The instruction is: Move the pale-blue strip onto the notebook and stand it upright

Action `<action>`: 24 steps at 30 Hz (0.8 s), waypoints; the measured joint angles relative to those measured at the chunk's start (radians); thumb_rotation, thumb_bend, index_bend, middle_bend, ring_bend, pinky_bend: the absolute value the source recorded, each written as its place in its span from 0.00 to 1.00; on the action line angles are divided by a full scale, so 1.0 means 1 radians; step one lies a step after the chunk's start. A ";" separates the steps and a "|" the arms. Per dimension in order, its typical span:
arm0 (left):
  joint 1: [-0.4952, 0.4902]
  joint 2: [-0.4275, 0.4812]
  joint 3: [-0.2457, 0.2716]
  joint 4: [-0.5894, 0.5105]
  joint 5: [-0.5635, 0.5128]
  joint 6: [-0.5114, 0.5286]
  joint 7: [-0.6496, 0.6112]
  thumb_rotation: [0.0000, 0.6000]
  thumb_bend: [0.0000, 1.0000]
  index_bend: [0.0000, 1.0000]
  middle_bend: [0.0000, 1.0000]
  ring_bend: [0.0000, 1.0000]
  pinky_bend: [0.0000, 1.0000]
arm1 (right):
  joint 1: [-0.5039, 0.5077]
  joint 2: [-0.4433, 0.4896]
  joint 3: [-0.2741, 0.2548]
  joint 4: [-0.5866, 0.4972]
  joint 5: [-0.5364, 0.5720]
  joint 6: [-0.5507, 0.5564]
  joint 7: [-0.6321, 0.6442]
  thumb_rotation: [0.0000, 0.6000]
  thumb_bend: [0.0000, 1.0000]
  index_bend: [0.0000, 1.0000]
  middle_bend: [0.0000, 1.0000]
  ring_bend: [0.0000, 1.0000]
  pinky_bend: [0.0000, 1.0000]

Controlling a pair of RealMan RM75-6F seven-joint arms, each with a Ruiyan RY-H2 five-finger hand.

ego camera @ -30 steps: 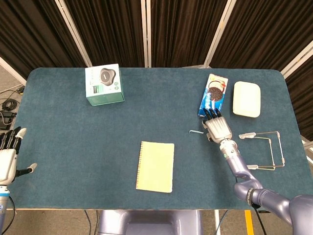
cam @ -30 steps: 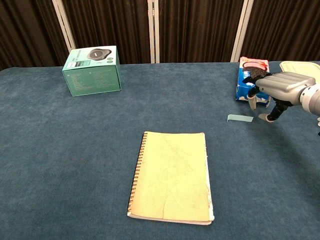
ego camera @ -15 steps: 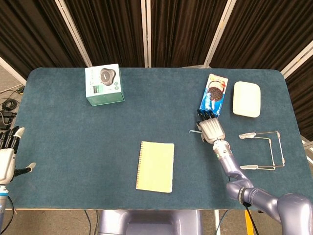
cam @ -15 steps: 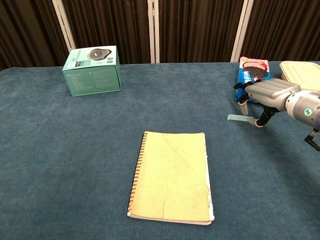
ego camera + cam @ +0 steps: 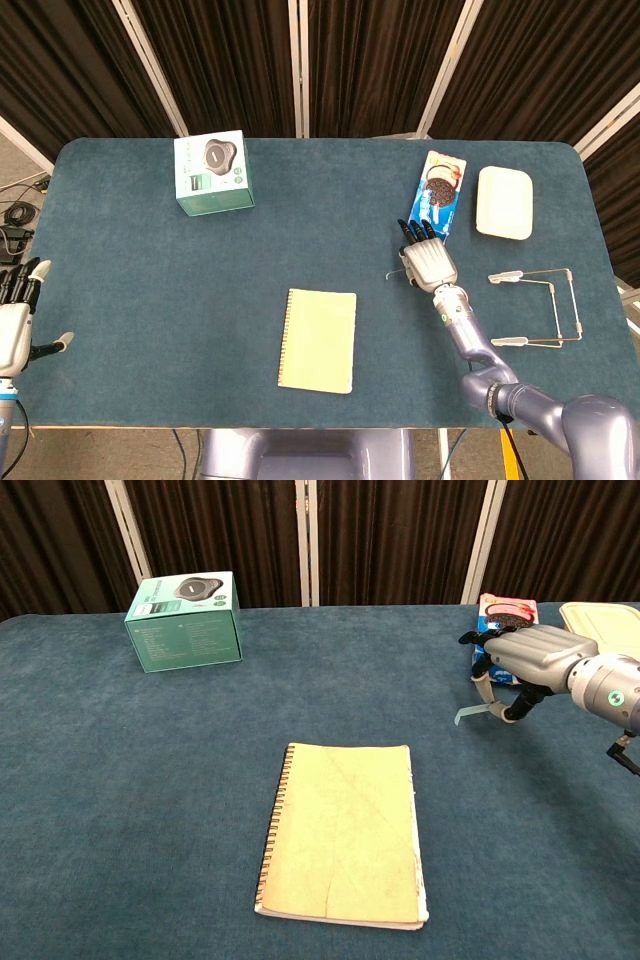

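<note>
Step in hand was the pickup. Table (image 5: 150, 300) held the notebook (image 5: 345, 830) flat at centre front, well apart from the pale-blue strip (image 5: 467, 713). Right hand (image 5: 520, 665) sat over the strip, fingers curled down around its right end; can't tell if the grip had closed. Next: secure the pinch, lift, carry left to the notebook, stand it on edge. Green box (image 5: 212, 172) was far left, cookie pack (image 5: 440, 190) just behind the hand, nothing across the path. Left hand (image 5: 14, 325) was off the table edge, fingers spread, holding nothing.

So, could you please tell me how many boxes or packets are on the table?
3: a green box far left, a blue cookie packet just beyond the right hand, and a pale lidded container to the packet's right. None seems hidden.
</note>
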State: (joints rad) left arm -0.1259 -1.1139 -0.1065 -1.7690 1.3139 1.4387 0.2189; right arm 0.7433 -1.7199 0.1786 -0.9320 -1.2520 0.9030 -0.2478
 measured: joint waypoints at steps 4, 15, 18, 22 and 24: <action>-0.002 -0.001 0.002 -0.001 0.000 -0.004 0.000 1.00 0.00 0.00 0.00 0.00 0.00 | -0.002 0.032 -0.001 -0.055 -0.020 0.019 0.002 1.00 0.41 0.68 0.00 0.00 0.00; -0.010 0.002 0.010 -0.003 0.004 -0.024 -0.015 1.00 0.00 0.00 0.00 0.00 0.00 | 0.019 0.204 -0.016 -0.519 -0.053 0.038 -0.235 1.00 0.42 0.70 0.00 0.00 0.00; -0.009 0.004 0.012 -0.005 0.006 -0.023 -0.019 1.00 0.00 0.00 0.00 0.00 0.00 | 0.040 0.234 -0.026 -0.635 -0.021 0.011 -0.374 1.00 0.42 0.70 0.00 0.00 0.00; -0.010 0.010 0.015 -0.009 0.007 -0.032 -0.030 1.00 0.00 0.00 0.00 0.00 0.00 | 0.080 0.243 -0.040 -0.728 0.087 -0.022 -0.556 1.00 0.43 0.71 0.00 0.00 0.00; -0.009 0.014 0.017 -0.011 0.009 -0.032 -0.037 1.00 0.00 0.00 0.00 0.00 0.00 | 0.106 0.232 -0.051 -0.753 0.162 -0.030 -0.641 1.00 0.44 0.71 0.00 0.00 0.00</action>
State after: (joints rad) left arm -0.1354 -1.0995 -0.0900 -1.7803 1.3229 1.4070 0.1817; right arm 0.8495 -1.4875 0.1281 -1.6849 -1.0898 0.8728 -0.8884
